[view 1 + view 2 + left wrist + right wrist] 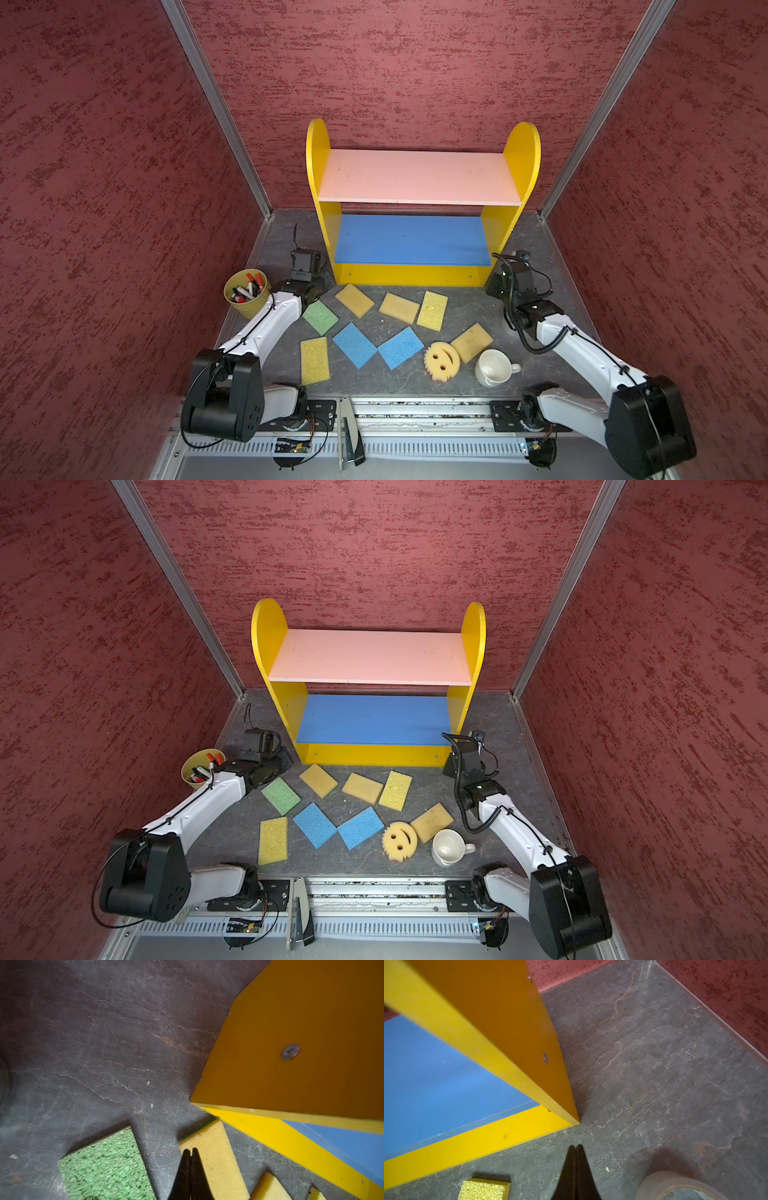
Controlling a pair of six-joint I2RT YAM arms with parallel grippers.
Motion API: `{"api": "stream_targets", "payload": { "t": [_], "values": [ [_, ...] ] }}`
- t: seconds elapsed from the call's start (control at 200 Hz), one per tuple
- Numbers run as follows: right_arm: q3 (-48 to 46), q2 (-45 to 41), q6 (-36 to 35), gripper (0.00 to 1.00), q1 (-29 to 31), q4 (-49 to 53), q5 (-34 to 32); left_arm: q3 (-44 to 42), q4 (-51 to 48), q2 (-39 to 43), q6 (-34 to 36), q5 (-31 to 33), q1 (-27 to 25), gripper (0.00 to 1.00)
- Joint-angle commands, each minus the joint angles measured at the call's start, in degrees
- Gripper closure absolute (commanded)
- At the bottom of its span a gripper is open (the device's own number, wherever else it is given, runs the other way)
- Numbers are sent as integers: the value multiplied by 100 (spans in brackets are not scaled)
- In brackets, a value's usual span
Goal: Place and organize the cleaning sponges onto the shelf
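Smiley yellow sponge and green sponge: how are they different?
The round yellow smiley-face sponge has a wavy rim and a face; the green rectangular sponge has straight edges, no face. The smiley one sits beside the white mug; the green one doesn't. Both lie on the table.

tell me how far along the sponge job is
Nothing is done yet: both boards of the shelf are bare, and all nine sponges lie on the table. Nothing is in hand; the left gripper and right gripper are shut and empty. All nine remain to shelve.
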State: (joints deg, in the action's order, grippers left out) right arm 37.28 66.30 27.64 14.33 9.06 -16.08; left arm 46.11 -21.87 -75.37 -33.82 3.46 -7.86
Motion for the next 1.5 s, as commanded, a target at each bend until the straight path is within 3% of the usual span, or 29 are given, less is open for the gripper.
{"api": "stream_targets", "payload": {
  "t": [0.0,0.536,1.498],
  "values": [
    [239,196,22,100,-134,-212,433,258,150,-278,2,84,-40,100],
    [796,1384,-135,100,-673,-856,955,1230,442,-1542,-63,137,-50,100],
    [1904,2665,-241,100,-1155,-1140,1385,1736,547,-2011,-63,127,-169,100]
  ]
}}
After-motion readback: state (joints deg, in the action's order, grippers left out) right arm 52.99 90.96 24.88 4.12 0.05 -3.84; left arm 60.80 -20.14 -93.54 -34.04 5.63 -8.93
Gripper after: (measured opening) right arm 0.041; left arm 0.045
